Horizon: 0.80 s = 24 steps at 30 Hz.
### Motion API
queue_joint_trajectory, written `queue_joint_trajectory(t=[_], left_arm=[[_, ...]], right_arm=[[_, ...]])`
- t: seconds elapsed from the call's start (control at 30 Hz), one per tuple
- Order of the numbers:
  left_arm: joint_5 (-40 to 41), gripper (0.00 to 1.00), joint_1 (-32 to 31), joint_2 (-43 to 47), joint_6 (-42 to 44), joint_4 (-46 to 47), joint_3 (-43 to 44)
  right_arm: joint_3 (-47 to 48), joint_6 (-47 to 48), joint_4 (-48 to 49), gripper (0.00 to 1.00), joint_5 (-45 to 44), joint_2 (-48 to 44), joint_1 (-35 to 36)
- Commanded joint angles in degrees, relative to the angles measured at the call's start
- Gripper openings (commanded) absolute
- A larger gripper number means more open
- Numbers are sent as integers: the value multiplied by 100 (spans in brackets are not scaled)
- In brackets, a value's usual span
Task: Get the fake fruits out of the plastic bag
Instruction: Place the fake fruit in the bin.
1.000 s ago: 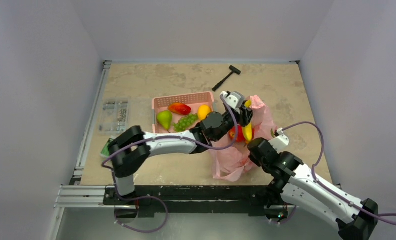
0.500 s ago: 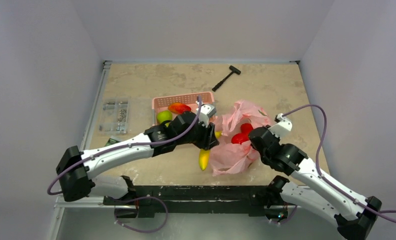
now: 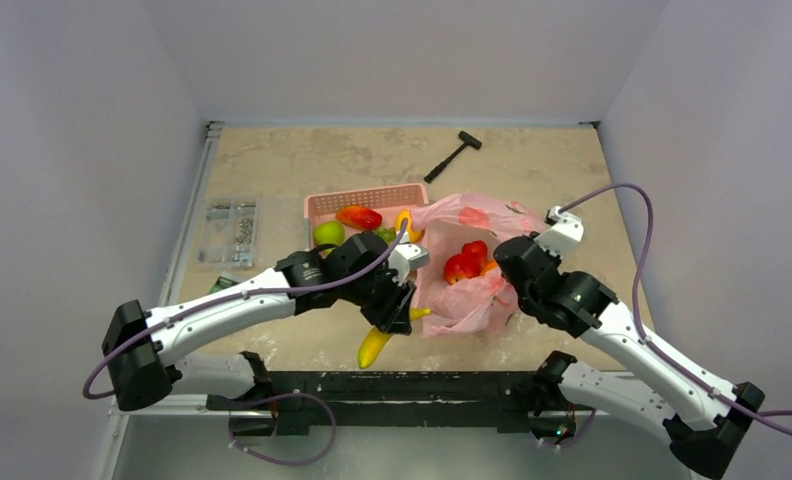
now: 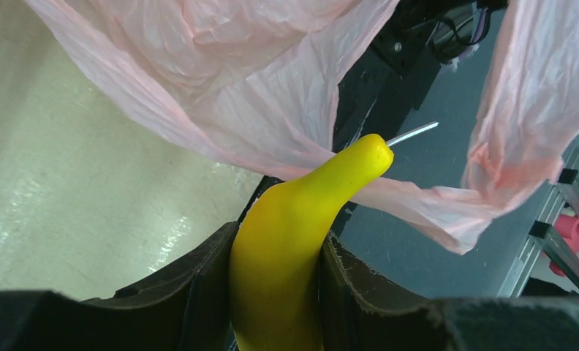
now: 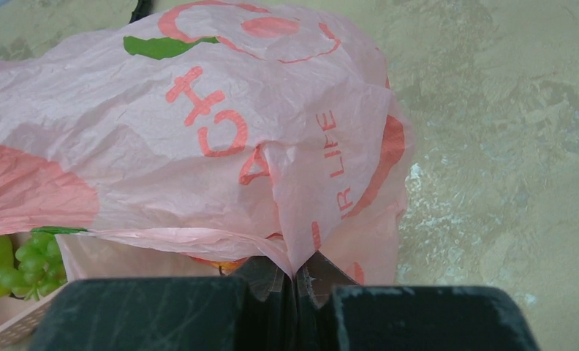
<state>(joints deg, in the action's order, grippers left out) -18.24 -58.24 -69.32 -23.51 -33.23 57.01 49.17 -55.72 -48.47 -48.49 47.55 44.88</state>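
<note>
My left gripper [image 4: 275, 292] is shut on the yellow banana [image 4: 294, 234], which sticks out past the pads. From above, the left gripper [image 3: 397, 321] holds the banana [image 3: 373, 348] near the table's front edge, left of the plastic bag [image 3: 477, 225]. The thin pink bag [image 5: 199, 131] is pinched at a fold by my shut right gripper [image 5: 295, 281]. From above, that right gripper [image 3: 510, 288] holds the bag's right side up. Red fruits [image 3: 464, 264] show inside its open mouth.
The rigid pink basket [image 3: 364, 196] behind the left arm holds a red fruit [image 3: 358, 216], a green pear [image 3: 328, 233], grapes [image 5: 31, 263] and an orange-yellow fruit [image 3: 405, 224]. A black hammer [image 3: 453, 155] lies at the back. A clear parts box [image 3: 230, 232] sits at the left.
The left gripper carried the banana out of the bag, toward the front and left. The right gripper raised the bag's side, and the bag's mouth spread open.
</note>
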Motion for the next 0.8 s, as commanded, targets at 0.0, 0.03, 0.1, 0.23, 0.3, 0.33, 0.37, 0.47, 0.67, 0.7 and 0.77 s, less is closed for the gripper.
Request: queue_joint_trajectory(t=[0.0,0.03,0.1,0.23,0.3,0.33,0.37,0.47,0.67,0.7,0.77], left_arm=[[-512,0,30,-235,8,-50,318],[-193,0,32,-129,-2,-62,333],[898,0,44,184,-130,-194,343],[2777,0,445,635,-448,-617,494],[3072,0,861,677,-523,-599,535],[3140,0,1073,639,-501,-521,546],[3178,0,1292,571,-444,-382,529],[3267,0,1801,-51,-285,-123,715],[3604,8,2036,-1517,85,12,1628],[3679,13,2035,-1683,158,133,1686],[3743,24,2084,-1969,260,259,1860]], right_arm=[[60,-248,-24,0,-414,66,-17],[125,-642,-414,0,-610,138,-15],[220,-1377,-1256,0,-914,243,-15],[157,-1820,-1582,0,-890,44,-15],[36,-1652,-1332,0,-731,-270,-16],[-50,-1559,-1165,0,-650,-474,-15],[-183,-1453,-999,0,-580,-679,-16],[-503,-1091,-457,0,-295,-1229,-15],[-680,-946,-269,0,1,-1588,-17],[-673,-926,-256,0,29,-1555,-15],[-636,-882,-270,0,57,-1478,-15]])
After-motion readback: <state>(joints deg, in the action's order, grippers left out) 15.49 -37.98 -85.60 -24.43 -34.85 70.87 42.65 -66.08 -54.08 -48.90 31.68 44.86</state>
